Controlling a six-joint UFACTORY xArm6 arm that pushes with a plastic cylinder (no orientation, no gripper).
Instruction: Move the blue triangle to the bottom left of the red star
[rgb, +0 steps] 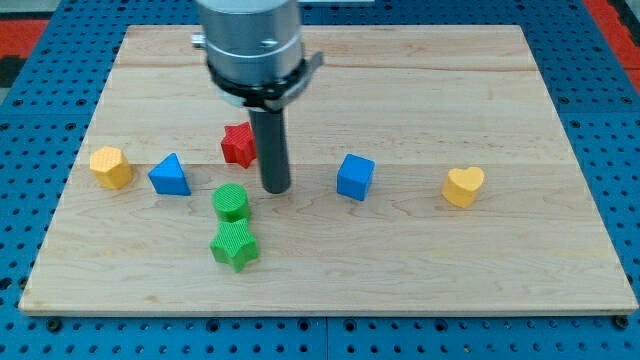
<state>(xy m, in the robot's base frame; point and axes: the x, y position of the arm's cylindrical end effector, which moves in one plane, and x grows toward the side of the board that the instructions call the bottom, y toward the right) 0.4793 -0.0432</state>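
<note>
Wooden surface (420, 270) carrying seven blocks. My tip (276, 189) rests near the surface's centre, just right of the red star (238, 144), which the rod partly hides. No jaws exist on this rod. Blue cube (355, 177) sits right of centre; green star (235, 245) and green cylinder (231, 202) toward the bottom edge. Blue triangle (170, 175) lies left of the red star, beside a yellow block (110, 167), possibly hexagonal, near the left edge. Yellow heart (463, 186) lies toward the right edge.

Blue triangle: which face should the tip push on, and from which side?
Judging by the layout, push the blue triangle on its left face, from the view's left. The red star sits up-right of it; my tip is now right of both.
</note>
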